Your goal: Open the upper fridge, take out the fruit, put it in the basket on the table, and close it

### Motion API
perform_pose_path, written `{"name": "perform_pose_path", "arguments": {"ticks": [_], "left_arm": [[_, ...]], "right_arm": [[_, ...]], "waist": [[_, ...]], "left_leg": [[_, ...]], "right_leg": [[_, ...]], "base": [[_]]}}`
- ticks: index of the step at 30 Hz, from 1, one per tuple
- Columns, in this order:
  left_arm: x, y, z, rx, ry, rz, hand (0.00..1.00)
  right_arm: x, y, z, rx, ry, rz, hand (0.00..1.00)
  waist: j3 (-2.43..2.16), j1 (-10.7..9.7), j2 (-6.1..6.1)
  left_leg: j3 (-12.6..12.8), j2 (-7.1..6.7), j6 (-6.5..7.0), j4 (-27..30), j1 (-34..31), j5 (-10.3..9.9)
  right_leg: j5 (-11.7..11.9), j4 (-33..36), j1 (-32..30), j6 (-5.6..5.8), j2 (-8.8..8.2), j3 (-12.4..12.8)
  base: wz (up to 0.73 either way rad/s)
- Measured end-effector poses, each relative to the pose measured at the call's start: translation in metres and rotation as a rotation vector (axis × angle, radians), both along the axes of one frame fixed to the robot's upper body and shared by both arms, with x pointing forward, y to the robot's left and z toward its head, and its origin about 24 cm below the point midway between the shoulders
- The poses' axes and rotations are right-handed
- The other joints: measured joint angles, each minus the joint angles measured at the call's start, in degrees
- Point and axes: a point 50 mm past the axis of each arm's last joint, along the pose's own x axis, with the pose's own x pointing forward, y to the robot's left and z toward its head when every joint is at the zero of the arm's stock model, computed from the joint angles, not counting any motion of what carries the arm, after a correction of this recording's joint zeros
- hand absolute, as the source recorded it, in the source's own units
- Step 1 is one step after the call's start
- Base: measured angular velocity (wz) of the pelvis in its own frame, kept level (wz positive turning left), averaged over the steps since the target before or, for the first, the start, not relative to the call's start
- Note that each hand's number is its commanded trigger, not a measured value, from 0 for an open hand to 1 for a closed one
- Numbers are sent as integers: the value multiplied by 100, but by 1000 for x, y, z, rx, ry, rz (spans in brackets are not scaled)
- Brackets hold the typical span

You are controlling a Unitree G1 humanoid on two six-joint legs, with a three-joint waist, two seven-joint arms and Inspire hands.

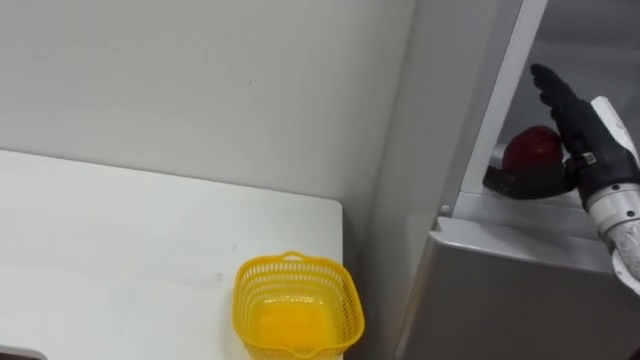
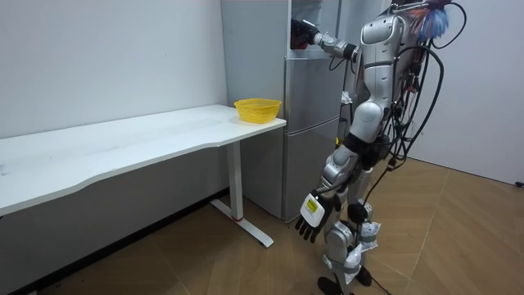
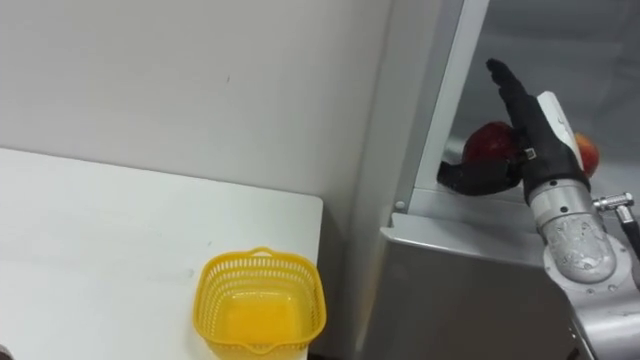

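A dark red apple (image 1: 530, 148) lies on the shelf of the open upper fridge compartment (image 3: 520, 215). My right hand (image 1: 575, 125) is reached in beside it, open, fingers straight and pointing up along the apple's right side, thumb stretched out low across its front. A second, orange-red fruit (image 3: 586, 153) peeks out behind the hand. In the room view I stand facing the fridge (image 2: 315, 123) with that arm raised to the top compartment, while my left hand (image 2: 311, 215) hangs relaxed by my thigh.
A yellow mesh basket (image 1: 296, 305) stands on the near right corner of the white table (image 1: 120, 250), just left of the fridge. The shut grey lower fridge door (image 1: 500, 290) is below the open compartment.
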Motion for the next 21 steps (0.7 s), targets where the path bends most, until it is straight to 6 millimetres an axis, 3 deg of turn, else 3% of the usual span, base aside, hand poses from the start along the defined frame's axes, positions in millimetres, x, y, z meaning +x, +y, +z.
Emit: {"name": "perform_pose_path", "arguments": {"ticks": [12,15,17,21], "left_arm": [[-1,4,1,11,14,2,0],[-2,4,1,11,23,5,0],[-2,4,1,8,30,7,0],[-3,4,1,0,35,6,0]], "right_arm": [[2,-6,-4,0,46,-16,0],[2,-9,-4,-7,56,-18,0],[2,-9,-5,-7,59,-17,0],[4,-11,-5,9,66,-26,0]], "waist": [[-46,7,-81],[-38,13,-76],[1,15,-71],[12,17,-79]], "left_leg": [[-31,-17,0,0,3,4],[-43,-17,0,-5,26,4],[-48,-16,0,-20,84,3],[-54,-19,0,-21,77,3]], "right_leg": [[0,-69,43,-2,-4,-19],[0,-76,70,-2,-2,-33],[0,-80,120,-1,-2,-43],[0,-86,117,-1,-8,-80]], "base": [[1],[0],[0],[0]]}}
